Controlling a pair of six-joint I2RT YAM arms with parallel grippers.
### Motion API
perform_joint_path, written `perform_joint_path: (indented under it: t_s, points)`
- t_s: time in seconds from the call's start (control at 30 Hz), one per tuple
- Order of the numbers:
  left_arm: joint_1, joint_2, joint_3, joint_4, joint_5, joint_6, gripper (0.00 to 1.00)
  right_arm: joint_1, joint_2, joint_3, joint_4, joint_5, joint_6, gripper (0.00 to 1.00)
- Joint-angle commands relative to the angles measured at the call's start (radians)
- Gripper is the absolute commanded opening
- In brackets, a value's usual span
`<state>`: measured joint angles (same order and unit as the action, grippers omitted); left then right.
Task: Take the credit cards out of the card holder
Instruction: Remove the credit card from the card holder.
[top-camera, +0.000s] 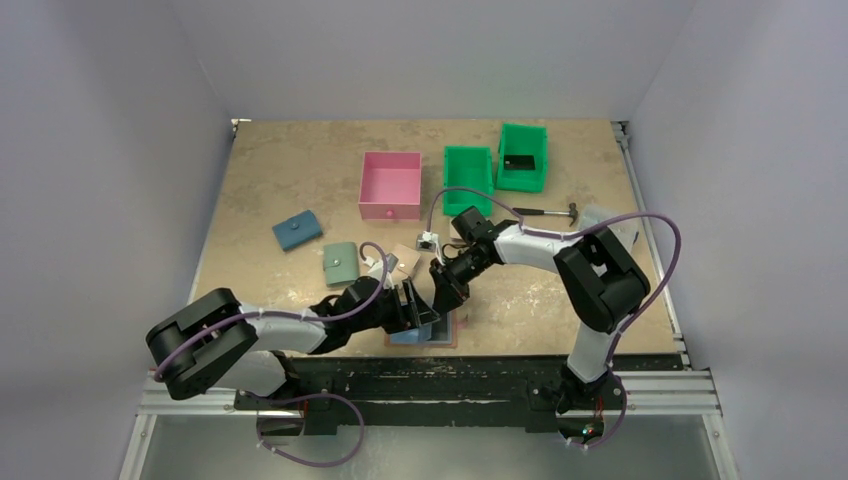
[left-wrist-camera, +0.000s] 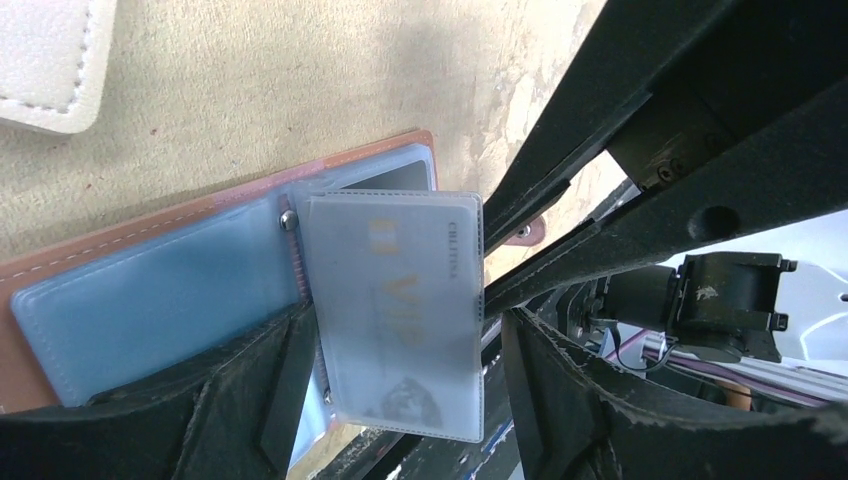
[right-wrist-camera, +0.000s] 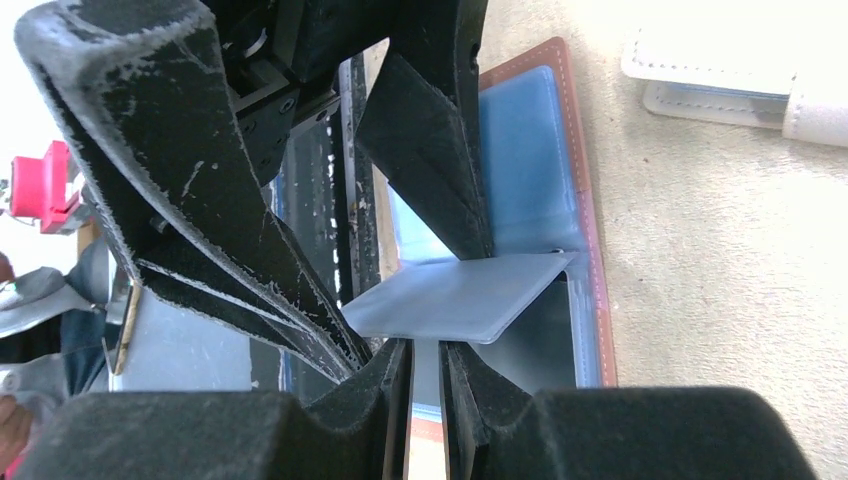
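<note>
Terracotta card holder (left-wrist-camera: 150, 290) lies open on the tabletop (top-camera: 300, 170), low in the centre of the overhead view, with both pincers over it.

Its leather rim is reddish-brown with pale stitching, and the lining is light blue with a small metal stud at the fold. A clear sleeve (right-wrist-camera: 460, 298) stands lifted off the lining. Inside it is a pale grey card (left-wrist-camera: 400, 300) with gold "VIP" lettering and a dark emblem near its lower edge. The left pincer (top-camera: 410, 308) is spread wide, one finger either side of the sleeve at the bottom of its wrist view. The right pincer (right-wrist-camera: 425, 365) is open narrowly at the sleeve's free edge.
</note>
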<state>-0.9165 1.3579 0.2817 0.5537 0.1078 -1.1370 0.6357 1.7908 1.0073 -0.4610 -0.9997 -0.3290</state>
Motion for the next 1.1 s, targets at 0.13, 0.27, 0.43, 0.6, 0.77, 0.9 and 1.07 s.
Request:
perform_joint_path:
  t_s: [0.13,0.27,0.43,0.6,0.77,0.9,1.07]
  points:
    - [0.007,-0.068,0.063,-0.164,-0.031,0.049,0.7,0.015,0.043,0.049,-0.005,-0.144,0.017,0.23]
    - [0.007,-0.095,0.072,-0.219,-0.048,0.06,0.68,0.018,0.065,0.07,-0.016,-0.188,0.006,0.24]
    - [0.007,-0.115,0.076,-0.256,-0.07,0.063,0.61,0.021,0.083,0.078,-0.02,-0.202,0.0,0.25]
    - [0.006,-0.134,0.076,-0.285,-0.08,0.063,0.51,0.021,0.087,0.084,-0.022,-0.179,-0.002,0.27]
    - [0.007,-0.163,0.076,-0.323,-0.097,0.069,0.49,0.021,0.083,0.085,-0.017,-0.148,0.002,0.3]
    - [0.007,-0.18,0.071,-0.353,-0.105,0.073,0.48,0.02,0.084,0.085,-0.013,-0.122,0.002,0.31]
    - [0.007,-0.196,0.059,-0.365,-0.105,0.074,0.48,0.02,0.078,0.085,-0.013,-0.1,0.0,0.32]
